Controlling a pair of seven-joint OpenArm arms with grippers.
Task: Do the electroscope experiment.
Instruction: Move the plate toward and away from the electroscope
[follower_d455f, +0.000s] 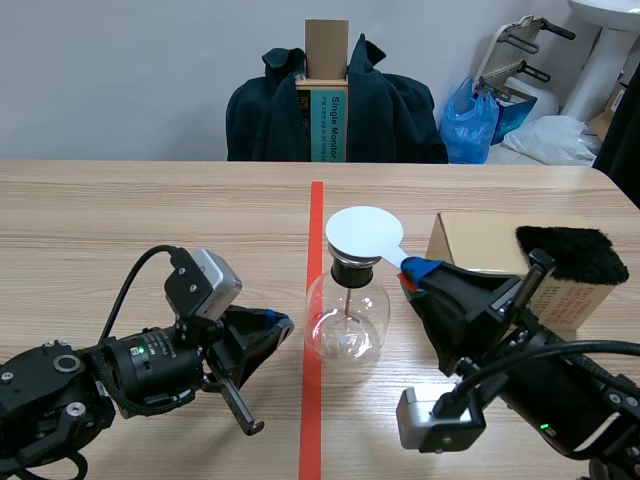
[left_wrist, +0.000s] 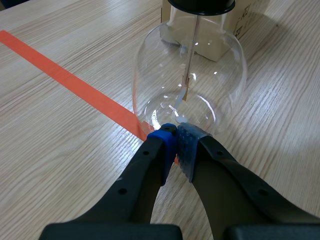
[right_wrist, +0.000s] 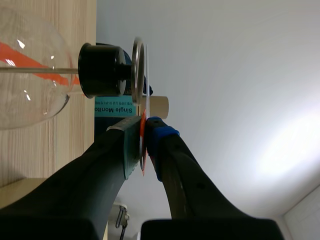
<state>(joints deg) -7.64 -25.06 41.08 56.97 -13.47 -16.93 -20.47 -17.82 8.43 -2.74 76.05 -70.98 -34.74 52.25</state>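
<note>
We see a round clear glass flask (follower_d455f: 347, 318) under a thin white disc (follower_d455f: 363, 235) pinched by our right gripper (right_wrist: 144, 125); our left gripper (left_wrist: 176, 132), fingers pressed together, sits low at its base.

Electroscope (follower_d455f: 347, 320): clear round glass flask, upright, centre of frame, just right of red tape line. Black stopper (follower_d455f: 352, 268) in neck. Thin metal rod (left_wrist: 192, 50) hangs straight down inside, small leaves at its end.

White round paddle (follower_d455f: 364, 234): flat, level, over electroscope's metal top disc (right_wrist: 137, 70); contact unclear. Handle pinched in right gripper (right_wrist: 145, 125).

Black fur pad (follower_d455f: 565, 255): right of frame, atop cardboard box (follower_d455f: 480, 245).
</note>
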